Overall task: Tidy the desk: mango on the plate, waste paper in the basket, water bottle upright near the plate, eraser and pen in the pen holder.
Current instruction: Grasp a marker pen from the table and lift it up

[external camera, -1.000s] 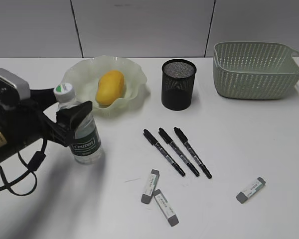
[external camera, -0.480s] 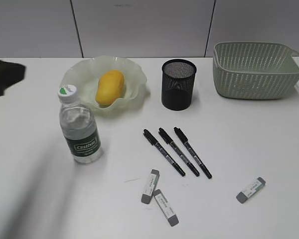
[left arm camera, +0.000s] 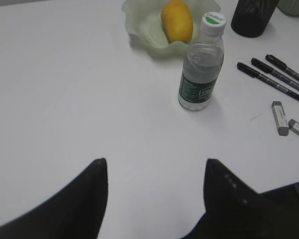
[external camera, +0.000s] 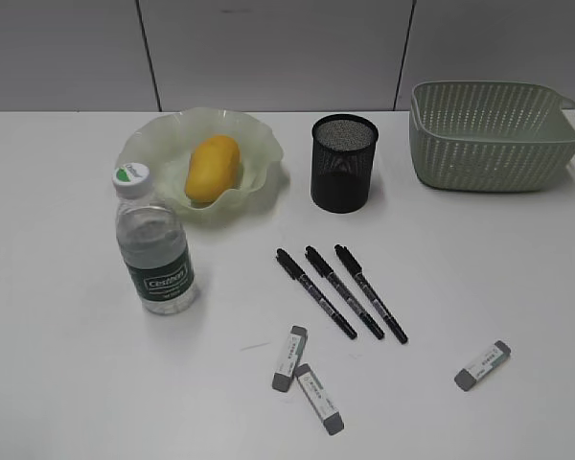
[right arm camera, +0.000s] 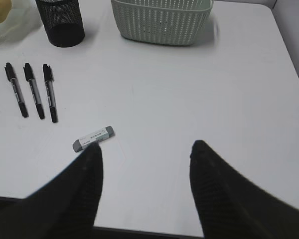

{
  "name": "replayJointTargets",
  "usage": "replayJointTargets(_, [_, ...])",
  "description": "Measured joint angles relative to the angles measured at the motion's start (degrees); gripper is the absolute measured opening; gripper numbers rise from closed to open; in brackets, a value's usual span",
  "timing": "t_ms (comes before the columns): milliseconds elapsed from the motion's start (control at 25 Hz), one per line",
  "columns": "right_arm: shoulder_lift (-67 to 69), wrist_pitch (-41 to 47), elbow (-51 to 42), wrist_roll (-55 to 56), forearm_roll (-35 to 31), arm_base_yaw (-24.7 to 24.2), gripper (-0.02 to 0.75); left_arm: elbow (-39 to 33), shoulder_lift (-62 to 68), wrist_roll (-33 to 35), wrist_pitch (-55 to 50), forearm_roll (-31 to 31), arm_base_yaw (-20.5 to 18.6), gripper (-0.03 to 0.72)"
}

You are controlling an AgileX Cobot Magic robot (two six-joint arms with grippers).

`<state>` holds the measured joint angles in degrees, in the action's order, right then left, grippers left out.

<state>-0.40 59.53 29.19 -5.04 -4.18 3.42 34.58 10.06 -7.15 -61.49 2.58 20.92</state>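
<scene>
- My left claw (left arm camera: pixel 154 172) and right claw (right arm camera: pixel 144 154) both hang parted, holding nothing.
- Three slim black pens (external camera: pixel 342 292) lie side by side, close to the black mesh pen holder (external camera: pixel 344 161); I risk pinching two together.
- The clear green-labelled water bottle (external camera: pixel 154 244) stands just beside the ruffled pale-green plate (external camera: pixel 259 144); a careless sweep across the tabletop (external camera: pixel 479 268) could topple it.

The small clear plastic water bottle (external camera: pixel 155 251) with the white-and-green cap carries a dark green label with white lettering reading roughly "Cestbon". The print on the grey-ended erasers (external camera: pixel 289 358) is too small to read.
</scene>
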Motion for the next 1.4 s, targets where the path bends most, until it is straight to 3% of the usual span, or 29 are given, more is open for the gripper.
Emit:
replayJointTargets(160, [0.0,0.0,0.0,0.0,0.0,0.0,0.445,-3.4,-7.8,0.3,0.4,0.9,0.0,0.451])
replayJointTargets(400, [1.1,-0.4,0.2,-0.7,-0.3,0.0,0.445,-3.7,-8.9,0.5,0.7,1.0,0.0,0.443])
replayJointTargets(520, [6.0,-4.1,1.4,-5.0,-4.0,0.0,0.445,-3.7,-9.3,0.5,0.7,1.0,-0.3,0.424])
replayJointTargets(840, [45.0,-22.1,4.4,-18.5,-17.2,0.5,0.405,-3.7,-10.4,0.5,0.9,1.0,-9.9,0.389])
replayJointTargets(960, [62.9,-25.3,10.7,-21.3,-18.8,5.0,0.39,-3.7,-10.4,0.5,0.9,1.0,-11.1,0.372])
replayJointTargets(1080, [78.6,-27.4,19.5,-17.9,-14.8,14.3,0.386,-3.7,-10.4,0.5,0.9,1.0,-11.3,0.362])
replayJointTargets(1200, [93.5,-26.2,29.9,-4.4,-2.7,22.7,0.384,-3.7,-10.4,0.5,0.9,1.0,-11.3,0.351])
replayJointTargets(1280, [102.8,-23.2,37.1,2.4,3.0,25.8,0.384,-3.7,-10.4,0.5,0.9,1.0,-11.3,0.34])
replayJointTargets(1400, [112.7,-19.1,45.1,5.3,4.2,27.0,0.384,-3.7,-10.4,0.5,0.9,1.0,-11.3,0.332])
